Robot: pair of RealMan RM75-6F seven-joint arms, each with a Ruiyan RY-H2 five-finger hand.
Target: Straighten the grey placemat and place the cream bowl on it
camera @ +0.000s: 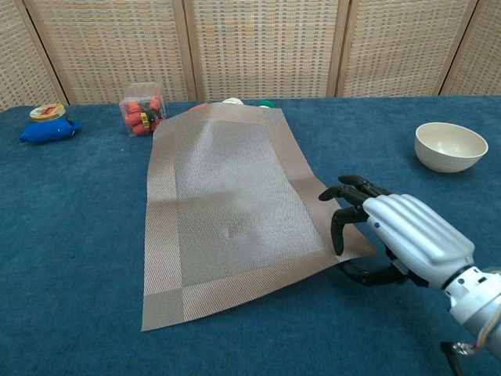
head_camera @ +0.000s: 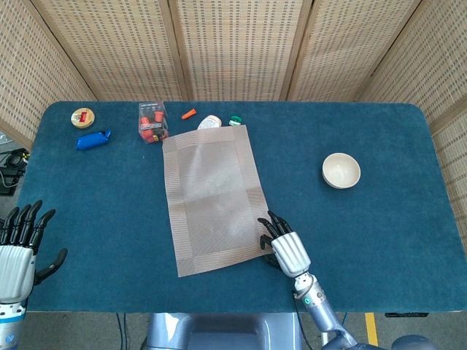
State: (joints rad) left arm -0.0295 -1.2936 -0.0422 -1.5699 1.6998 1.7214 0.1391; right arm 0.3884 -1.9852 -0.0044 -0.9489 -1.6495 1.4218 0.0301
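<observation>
The grey placemat (head_camera: 211,200) lies lengthwise on the blue table, slightly skewed, its far end near the small items at the back. My right hand (head_camera: 286,246) sits at the mat's near right corner (camera: 344,235), fingers curled over the top and thumb low beside it, pinching the corner. In the chest view that corner's tip shows between the right hand's finger and thumb. The cream bowl (head_camera: 341,170) stands upright and empty on the table to the right, apart from the mat, also in the chest view (camera: 450,146). My left hand (head_camera: 18,251) hangs off the near left edge, fingers spread, holding nothing.
At the back left are a clear box of red pieces (head_camera: 152,121), a blue object (head_camera: 93,139) and a yellow-lidded tin (head_camera: 83,117). An orange piece (head_camera: 189,113), a white item (head_camera: 209,122) and a green item (head_camera: 235,120) sit at the mat's far edge.
</observation>
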